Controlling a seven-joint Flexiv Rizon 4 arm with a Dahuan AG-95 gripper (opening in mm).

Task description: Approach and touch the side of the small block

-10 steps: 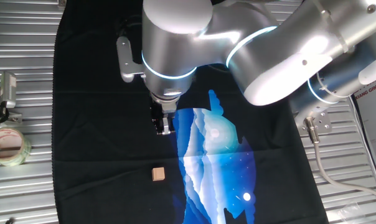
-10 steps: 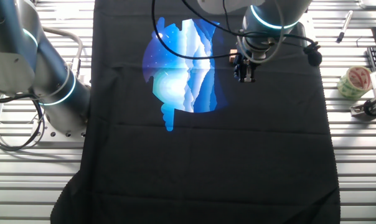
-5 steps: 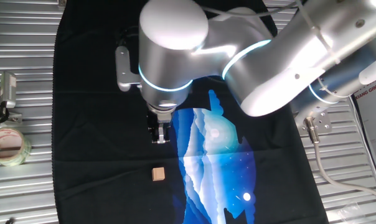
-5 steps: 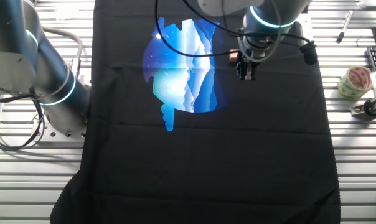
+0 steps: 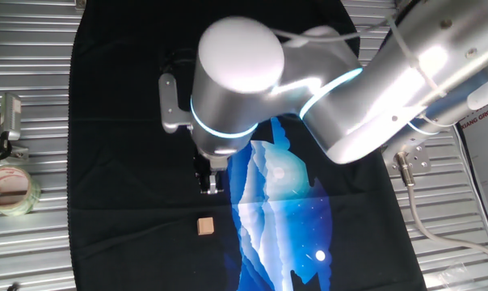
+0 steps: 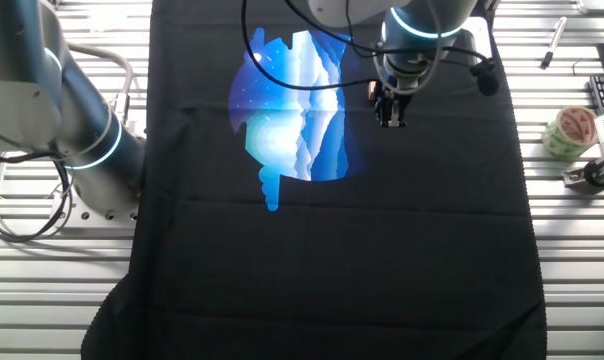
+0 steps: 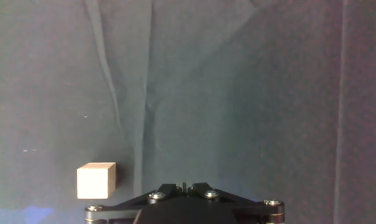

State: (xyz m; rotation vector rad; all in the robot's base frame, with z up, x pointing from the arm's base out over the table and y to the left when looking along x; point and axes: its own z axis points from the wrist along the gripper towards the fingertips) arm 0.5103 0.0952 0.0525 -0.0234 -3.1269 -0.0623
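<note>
The small block is a tiny tan cube lying on the black cloth, just left of the blue print. My gripper hangs above the cloth a short way behind the block and does not touch it. In the hand view the block sits at the lower left, left of my gripper, whose fingertips meet in a thin line with nothing between them. In the other fixed view my gripper is beside the print's right edge, and the block is mostly hidden behind it.
A roll of clear tape and a metal clip lie on the slatted table left of the cloth. The blue print is on the cloth. A second arm stands by the cloth's edge. A pen lies near the tape.
My gripper has moved closer to the block. The block has not moved.
</note>
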